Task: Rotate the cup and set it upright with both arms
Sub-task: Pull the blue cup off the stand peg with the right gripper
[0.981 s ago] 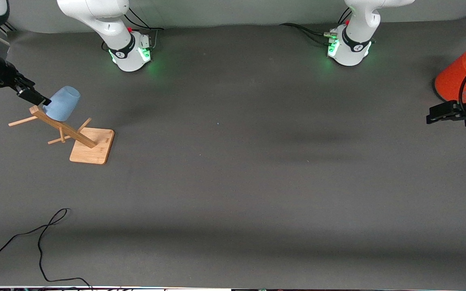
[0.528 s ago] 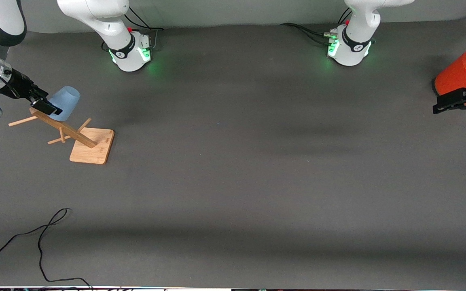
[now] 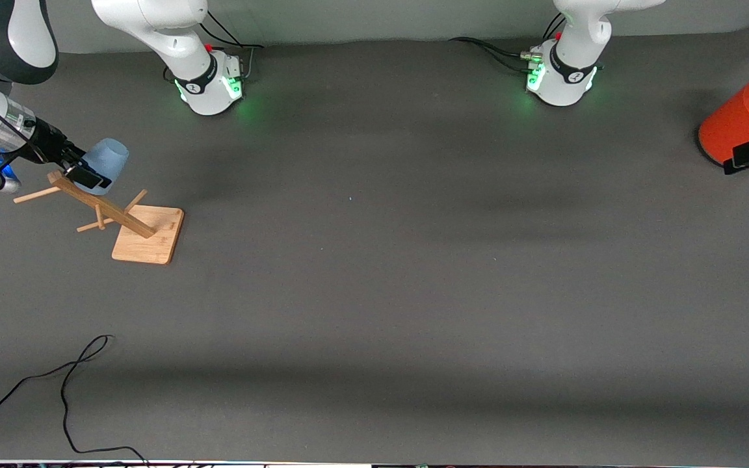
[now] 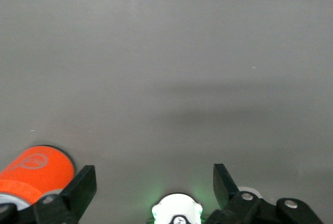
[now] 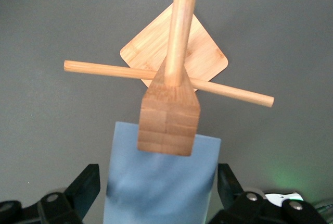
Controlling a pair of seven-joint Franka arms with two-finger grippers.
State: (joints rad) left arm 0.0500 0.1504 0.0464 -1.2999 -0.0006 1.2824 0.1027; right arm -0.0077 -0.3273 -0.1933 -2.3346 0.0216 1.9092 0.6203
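The front view looks down from high across the table (image 3: 374, 292) toward both arm bases along the frame's upper edge, far enough off to take in nearly the whole tabletop. The right wrist view looks close past its own open fingers (image 5: 83, 185) onto the blue cup (image 5: 161, 182) and wooden rack (image 5: 174, 52), which the front view shows small at upper left. The left wrist view faces mostly bare table, sharing the orange can (image 4: 36, 174) and probably one base with the front view.
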